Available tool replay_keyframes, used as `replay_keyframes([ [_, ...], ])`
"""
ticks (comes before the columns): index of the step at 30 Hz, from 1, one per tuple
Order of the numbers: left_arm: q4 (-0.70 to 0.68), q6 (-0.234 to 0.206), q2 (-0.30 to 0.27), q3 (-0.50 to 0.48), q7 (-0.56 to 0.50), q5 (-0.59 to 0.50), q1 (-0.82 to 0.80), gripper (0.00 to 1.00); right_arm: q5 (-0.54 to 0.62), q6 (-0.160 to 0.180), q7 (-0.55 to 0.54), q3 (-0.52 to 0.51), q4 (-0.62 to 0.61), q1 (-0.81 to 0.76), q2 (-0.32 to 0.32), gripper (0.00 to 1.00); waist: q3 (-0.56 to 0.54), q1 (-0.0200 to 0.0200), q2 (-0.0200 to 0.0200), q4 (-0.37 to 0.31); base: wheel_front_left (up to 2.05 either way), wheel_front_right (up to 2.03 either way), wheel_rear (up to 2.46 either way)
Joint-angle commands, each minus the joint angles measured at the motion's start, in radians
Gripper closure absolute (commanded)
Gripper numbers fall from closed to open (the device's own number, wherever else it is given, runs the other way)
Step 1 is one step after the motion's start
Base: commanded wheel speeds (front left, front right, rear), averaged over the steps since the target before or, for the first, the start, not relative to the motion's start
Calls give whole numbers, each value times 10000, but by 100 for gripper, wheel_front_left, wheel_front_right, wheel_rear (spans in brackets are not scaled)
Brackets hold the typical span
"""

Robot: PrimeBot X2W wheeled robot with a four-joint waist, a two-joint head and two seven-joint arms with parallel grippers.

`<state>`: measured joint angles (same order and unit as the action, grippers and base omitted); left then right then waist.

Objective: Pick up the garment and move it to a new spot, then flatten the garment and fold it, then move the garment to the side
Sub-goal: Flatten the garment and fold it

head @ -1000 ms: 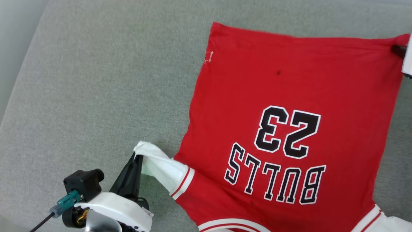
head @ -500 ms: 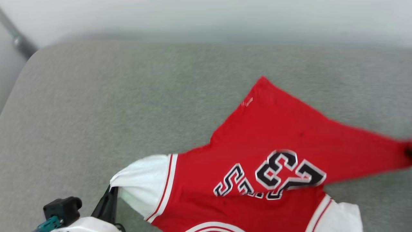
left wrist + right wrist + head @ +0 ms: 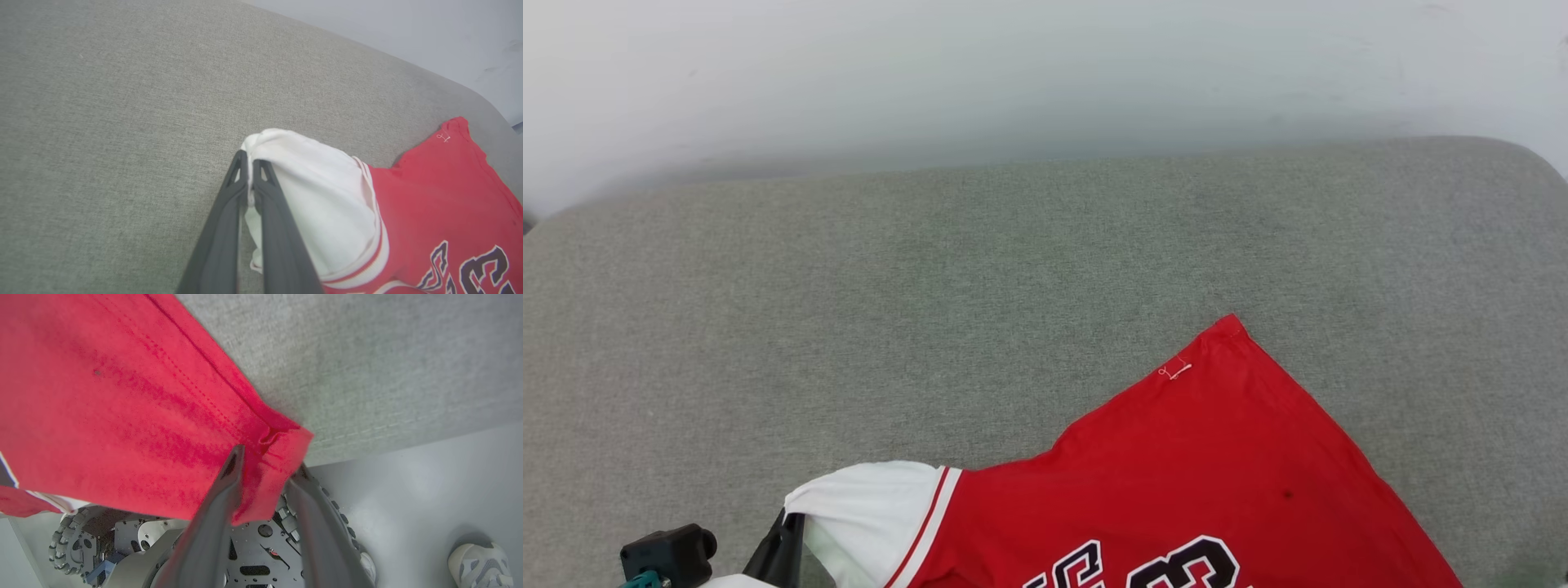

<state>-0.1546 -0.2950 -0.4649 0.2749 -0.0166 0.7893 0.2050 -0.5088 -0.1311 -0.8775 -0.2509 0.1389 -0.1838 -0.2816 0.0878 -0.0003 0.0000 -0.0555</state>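
Observation:
The garment (image 3: 1201,482), red with white sleeves and black-white lettering, lies at the near right of the grey cushion (image 3: 931,286); its far hem corner points away from me. At the bottom left, my left gripper (image 3: 788,527) is shut on the white sleeve (image 3: 866,498). The left wrist view shows those fingers (image 3: 247,159) pinching the sleeve's edge (image 3: 318,183), lifted a little off the cushion. In the right wrist view, my right gripper (image 3: 267,461) stands with its fingers parted. The garment's other red hem corner (image 3: 282,445) hangs loosely between them over the cushion's edge.
A pale wall (image 3: 1013,65) rises behind the cushion's far edge. Below the cushion's edge in the right wrist view are my wheeled base (image 3: 253,547), grey floor and a person's shoe (image 3: 482,563). Bare cushion spreads to the left and far side.
The head camera has tilted up. The garment's right hem corner has been drawn back toward the near edge, and the right gripper's fingers have parted around it. The left gripper keeps its hold on the sleeve.

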Motion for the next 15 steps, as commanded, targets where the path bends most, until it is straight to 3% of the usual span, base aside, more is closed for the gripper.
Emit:
replay_keyframes([
  [1, -28, -55, -70, -26, -29, 22, 125, 100, 58, 8, 400, -105, -207, 248, -19, 0, 11, 3, 0, -27, 0, 0, 0],
  [10, -231, -82, -184, 33, -187, -119, -269, 100, 200, 8, 4275, 315, -656, 2515, -255, 0, 490, 3, 0, 106, 0, 0, 0],
  [15, -343, -9, -195, 139, -238, -226, -589, 100, -58, 8, 4390, 1206, -29, 3887, -349, 0, 939, 3, 0, 378, 0, 0, 0],
])
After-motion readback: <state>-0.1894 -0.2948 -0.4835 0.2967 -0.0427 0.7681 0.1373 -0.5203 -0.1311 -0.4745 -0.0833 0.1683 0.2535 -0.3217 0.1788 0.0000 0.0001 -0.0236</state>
